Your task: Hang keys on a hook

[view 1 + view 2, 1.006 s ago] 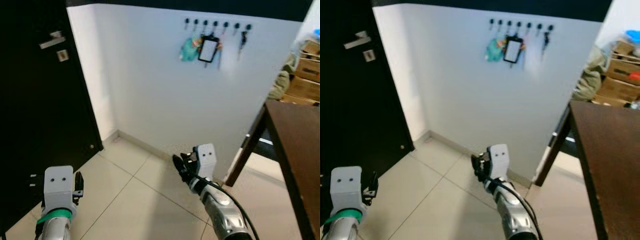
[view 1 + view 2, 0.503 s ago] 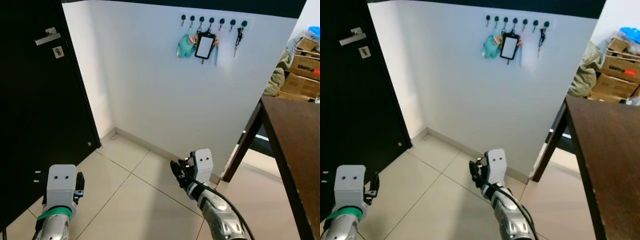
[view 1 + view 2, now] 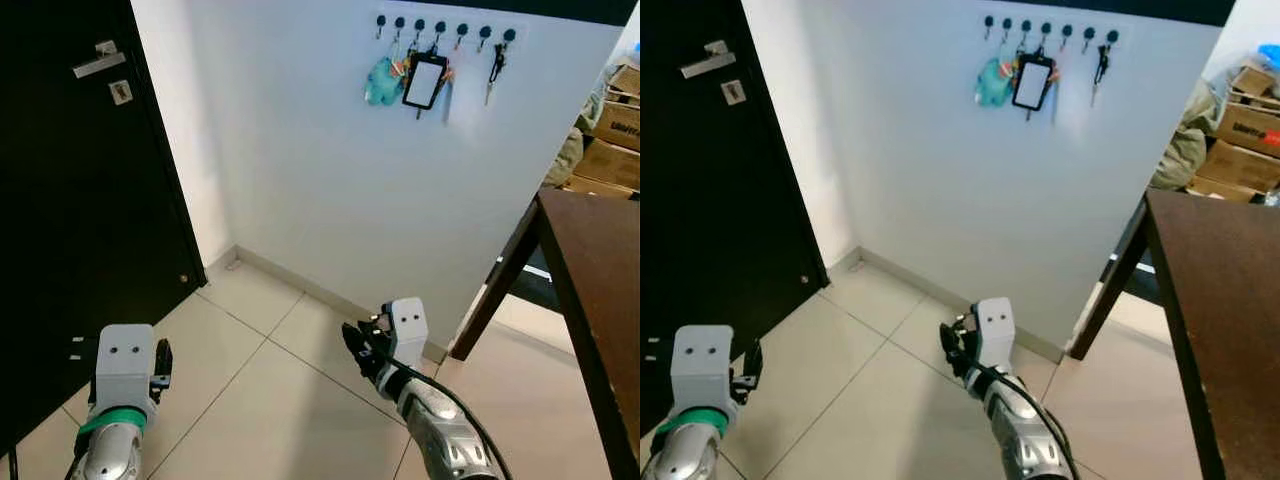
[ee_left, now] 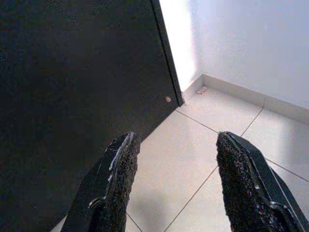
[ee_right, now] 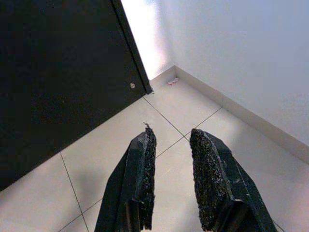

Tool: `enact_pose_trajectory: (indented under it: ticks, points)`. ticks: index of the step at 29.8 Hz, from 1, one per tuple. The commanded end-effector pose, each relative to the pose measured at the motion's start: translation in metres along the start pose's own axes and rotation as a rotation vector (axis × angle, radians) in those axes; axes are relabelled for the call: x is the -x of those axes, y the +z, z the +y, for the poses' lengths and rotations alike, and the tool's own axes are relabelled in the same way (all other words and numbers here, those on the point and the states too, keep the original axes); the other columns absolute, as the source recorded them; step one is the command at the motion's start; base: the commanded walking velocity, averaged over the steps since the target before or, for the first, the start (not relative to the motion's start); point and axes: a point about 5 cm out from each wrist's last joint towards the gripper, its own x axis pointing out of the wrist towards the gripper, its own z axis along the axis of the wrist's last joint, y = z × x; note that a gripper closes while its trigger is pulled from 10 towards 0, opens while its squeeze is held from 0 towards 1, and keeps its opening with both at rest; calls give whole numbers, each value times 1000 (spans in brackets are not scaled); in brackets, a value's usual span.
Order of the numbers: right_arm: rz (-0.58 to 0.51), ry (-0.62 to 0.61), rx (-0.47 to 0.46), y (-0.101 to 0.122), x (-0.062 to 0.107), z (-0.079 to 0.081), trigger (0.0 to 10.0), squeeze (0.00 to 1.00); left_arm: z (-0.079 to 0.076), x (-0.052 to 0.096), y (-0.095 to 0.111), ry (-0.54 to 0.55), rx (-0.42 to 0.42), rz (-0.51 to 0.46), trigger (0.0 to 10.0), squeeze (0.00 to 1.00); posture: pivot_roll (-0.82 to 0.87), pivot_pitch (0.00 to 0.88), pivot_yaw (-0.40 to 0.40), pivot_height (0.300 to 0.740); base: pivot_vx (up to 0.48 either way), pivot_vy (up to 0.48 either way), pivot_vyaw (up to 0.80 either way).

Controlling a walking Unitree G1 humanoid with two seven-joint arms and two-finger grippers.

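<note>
High on the white wall the hook rail waits, keys hanging, while the left gripper hangs wide and the right gripper narrow and empty, so approach squarely before raising.

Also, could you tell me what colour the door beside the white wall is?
Black: the door shows best in the left eye view.

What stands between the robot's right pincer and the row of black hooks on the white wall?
Nothing visible does. The right pincer hangs low; the row of black hooks sits high on the white wall ahead, and the dark wooden table stands aside.
</note>
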Motion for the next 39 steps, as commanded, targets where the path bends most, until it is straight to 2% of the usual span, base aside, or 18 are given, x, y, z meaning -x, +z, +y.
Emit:
enact_pose_trajectory:
  ticks: [1, 13, 39]
  points:
    - [10, 1, -6, 0, 0, -1, 10000, 0, 1, 1, -9, 7, -9, 37, 10000, 0, -100, 126, 83, 740, 0, 0, 0]
    - [22, 21, 54, 4, -2, 1, 10000, 0, -7, 3, -6, 9, 27, 29, 10000, 0, -114, 144, 57, 740, 0, 0, 0]
    - [18, 10, 68, 6, 1, -1, 10000, 0, -7, 7, -3, 18, 47, 18, 10000, 0, -128, 161, 59, 740, 0, 0, 0]
